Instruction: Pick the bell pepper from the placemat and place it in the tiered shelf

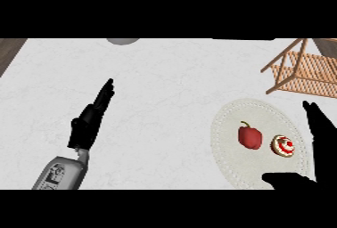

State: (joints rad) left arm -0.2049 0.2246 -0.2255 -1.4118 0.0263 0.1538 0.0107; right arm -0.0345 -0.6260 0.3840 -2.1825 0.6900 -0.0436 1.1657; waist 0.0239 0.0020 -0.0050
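Right hand (321, 133) open beside one bell pepper (249, 136), one placemat (230, 133).

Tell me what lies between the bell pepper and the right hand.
In the head view, a small round pastry with red topping lies on the placemat, between the bell pepper and the right hand. It touches neither.

Single head view, steeply down on the counter (164, 89), fairly near

A white marbled counter (164, 89) meets dark wood flooring (10, 51) at upper left.
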